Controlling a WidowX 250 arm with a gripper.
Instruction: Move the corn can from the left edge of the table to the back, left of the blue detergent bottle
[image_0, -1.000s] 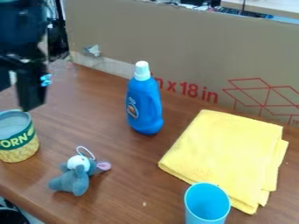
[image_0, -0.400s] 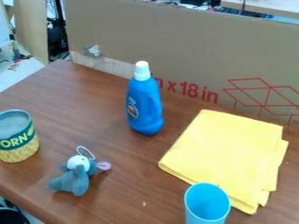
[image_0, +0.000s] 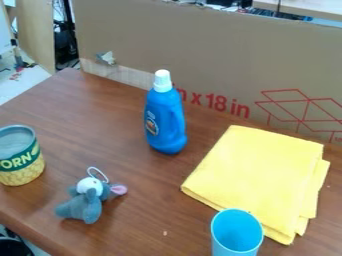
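Brown tabletop (image_0: 123, 145) with a can (image_0: 21, 165), plush toy (image_0: 83, 206), bottle (image_0: 165, 122), cloth (image_0: 254, 172) and cup (image_0: 228, 245)

The blue bottle stands upright near the middle of the view, its white cap (image_0: 162, 81) on top. To its right, the yellow cloth lies folded flat, with layers showing along its right side. The light-blue cup stands open end up at the bottom of the view, in front of the cloth's near edge and overlapping it in view; whether they touch, I cannot tell. At the left edge, the corn can stands upright, with a green and yellow label. The small grey plush toy lies just beside it, to its lower right, with a white patch, a pink ear and a thin pale loop. Behind the tabletop rises a cardboard panel (image_0: 194, 50) with red print. I cannot tell how far open the tool is or whether it holds anything
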